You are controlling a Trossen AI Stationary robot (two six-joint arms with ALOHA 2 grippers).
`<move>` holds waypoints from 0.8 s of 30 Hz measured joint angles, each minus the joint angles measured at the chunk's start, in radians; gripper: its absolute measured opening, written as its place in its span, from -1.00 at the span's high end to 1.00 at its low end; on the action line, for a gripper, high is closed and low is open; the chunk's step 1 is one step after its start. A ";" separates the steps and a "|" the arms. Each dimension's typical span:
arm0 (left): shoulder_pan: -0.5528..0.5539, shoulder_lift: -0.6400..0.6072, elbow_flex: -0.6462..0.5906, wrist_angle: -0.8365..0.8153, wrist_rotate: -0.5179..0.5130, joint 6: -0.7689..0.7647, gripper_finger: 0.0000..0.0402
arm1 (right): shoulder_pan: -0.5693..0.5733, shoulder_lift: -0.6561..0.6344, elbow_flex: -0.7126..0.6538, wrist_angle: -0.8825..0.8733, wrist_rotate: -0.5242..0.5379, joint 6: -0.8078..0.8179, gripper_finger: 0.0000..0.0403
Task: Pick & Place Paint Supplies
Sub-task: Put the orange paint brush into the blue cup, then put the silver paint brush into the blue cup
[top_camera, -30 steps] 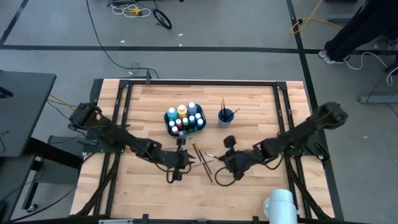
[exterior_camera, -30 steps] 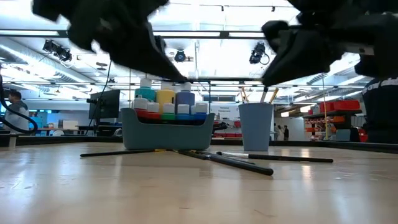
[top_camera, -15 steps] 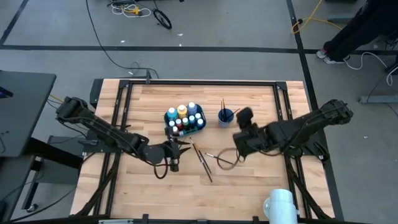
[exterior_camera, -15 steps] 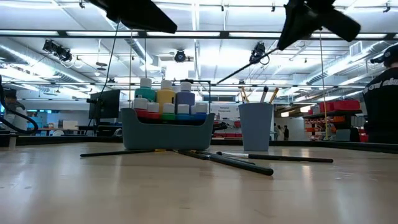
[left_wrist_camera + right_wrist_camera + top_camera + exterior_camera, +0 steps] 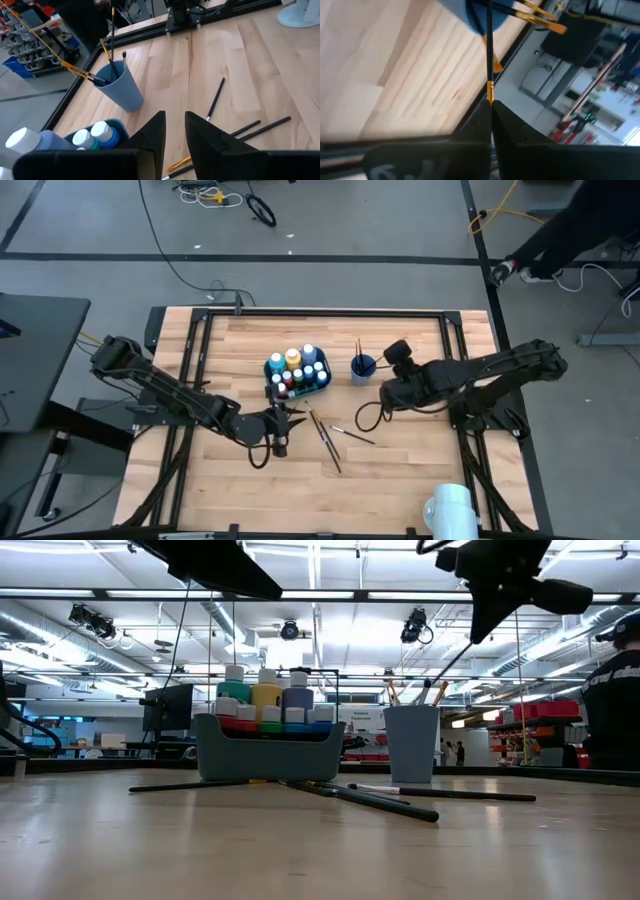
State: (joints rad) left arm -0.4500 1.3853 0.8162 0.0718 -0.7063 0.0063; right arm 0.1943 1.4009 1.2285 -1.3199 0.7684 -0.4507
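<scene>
light: bright overhead | shadows: soft | right wrist view: blurred

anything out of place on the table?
Yes: several brushes lie loose and crossed on the wood in front of the bin, not in the cup. The right gripper holds one brush near the cup. Nothing spilled or tipped.

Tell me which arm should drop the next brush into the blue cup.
The right arm, probably. Its tool is already shut on a paintbrush and sits beside the blue cup. The left tool holds nothing and hangs near the teal bin, above the loose brushes.
</scene>
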 joint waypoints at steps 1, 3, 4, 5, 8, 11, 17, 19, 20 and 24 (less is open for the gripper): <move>0.000 0.000 0.000 0.000 0.000 0.000 0.59 | -0.002 0.003 -0.008 0.001 -0.001 -0.029 1.00; 0.000 0.000 0.000 0.001 0.000 -0.001 0.59 | -0.013 0.006 -0.031 0.012 -0.001 -0.070 1.00; 0.000 0.000 0.000 0.000 0.000 -0.001 0.59 | -0.025 0.005 -0.046 0.029 0.000 -0.090 1.00; 0.000 0.000 0.000 0.000 0.000 -0.002 0.59 | -0.036 0.004 -0.064 0.047 0.002 -0.107 1.00; 0.000 0.000 0.000 -0.001 0.011 -0.002 0.59 | -0.070 0.005 -0.115 0.081 0.018 -0.185 1.00; 0.000 0.000 0.000 -0.005 0.015 0.004 0.59 | -0.087 0.005 -0.161 0.197 0.090 -0.298 0.97; 0.000 0.000 0.000 -0.006 0.015 0.015 0.59 | -0.106 0.005 -0.167 0.384 0.072 -0.393 0.82; 0.000 0.000 0.000 -0.007 0.015 0.029 0.59 | -0.112 0.005 -0.167 0.415 0.025 -0.422 0.77; 0.000 0.000 0.000 -0.007 0.015 0.032 0.59 | -0.115 0.005 -0.167 0.423 0.008 -0.440 0.75; 0.000 0.000 0.000 -0.007 0.015 0.032 0.59 | -0.122 0.005 -0.167 0.469 0.027 -0.472 0.68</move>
State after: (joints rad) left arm -0.4503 1.3853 0.8162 0.0647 -0.6914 0.0383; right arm 0.0725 1.4063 1.0611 -0.8510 0.7953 -0.9229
